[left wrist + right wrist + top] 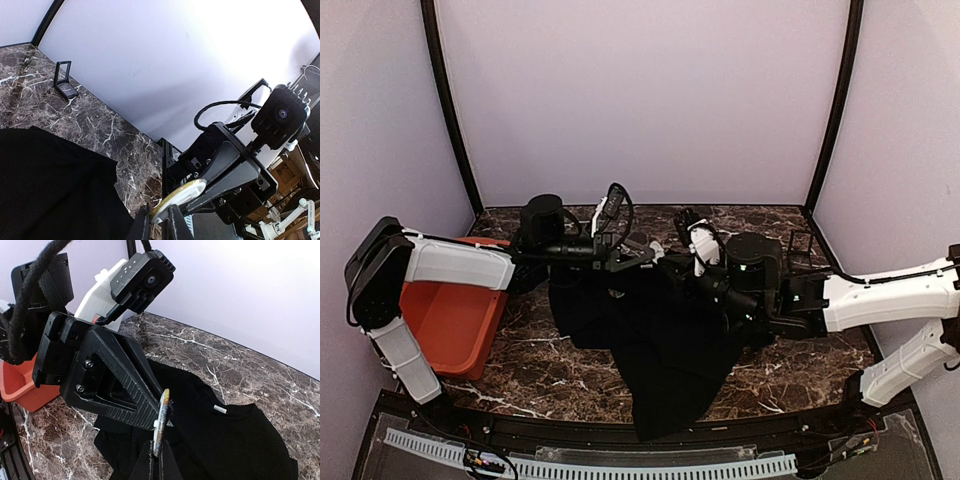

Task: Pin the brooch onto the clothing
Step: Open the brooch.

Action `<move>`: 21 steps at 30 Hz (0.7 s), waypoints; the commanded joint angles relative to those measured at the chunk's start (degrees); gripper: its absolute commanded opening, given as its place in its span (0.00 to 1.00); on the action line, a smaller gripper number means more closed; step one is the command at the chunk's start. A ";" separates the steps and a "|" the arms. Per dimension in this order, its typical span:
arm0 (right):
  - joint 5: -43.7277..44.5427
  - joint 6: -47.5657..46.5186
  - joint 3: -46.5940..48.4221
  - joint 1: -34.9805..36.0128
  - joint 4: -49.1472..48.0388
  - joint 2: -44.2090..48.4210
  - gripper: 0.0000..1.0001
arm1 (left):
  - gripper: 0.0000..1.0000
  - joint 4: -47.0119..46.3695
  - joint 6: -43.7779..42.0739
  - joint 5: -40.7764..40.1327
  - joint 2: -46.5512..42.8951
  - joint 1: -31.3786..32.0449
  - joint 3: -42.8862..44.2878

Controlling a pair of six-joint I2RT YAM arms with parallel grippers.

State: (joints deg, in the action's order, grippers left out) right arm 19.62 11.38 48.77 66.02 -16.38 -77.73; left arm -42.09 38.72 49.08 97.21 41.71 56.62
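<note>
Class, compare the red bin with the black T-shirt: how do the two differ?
The red bin is a rigid, open-topped box; the black T-shirt is limp, rumpled cloth. The bin stands at the left of the marble table, the T-shirt in the middle, draping over its near edge. Both rest on that table.

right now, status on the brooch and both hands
Left hand and right hand both shut on brooch. Brooch over shirt, looks unpinned. Only brooch between them.
</note>
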 commanded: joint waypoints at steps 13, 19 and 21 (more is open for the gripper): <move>-12.19 -6.13 -0.48 3.10 -14.03 -4.61 0.00 | 0.14 18.26 -12.15 4.15 -2.07 6.03 6.71; -12.96 -5.64 -0.18 3.11 -13.60 -4.39 0.00 | 0.31 25.71 -19.48 1.01 -3.64 6.76 8.43; -13.10 -5.55 -0.08 3.11 -13.55 -4.22 0.00 | 0.33 25.78 -19.58 1.40 -3.52 6.92 8.56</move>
State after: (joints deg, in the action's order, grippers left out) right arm 20.05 7.51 46.81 66.02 -22.31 -80.27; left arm -19.73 23.62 46.46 94.41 41.76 62.92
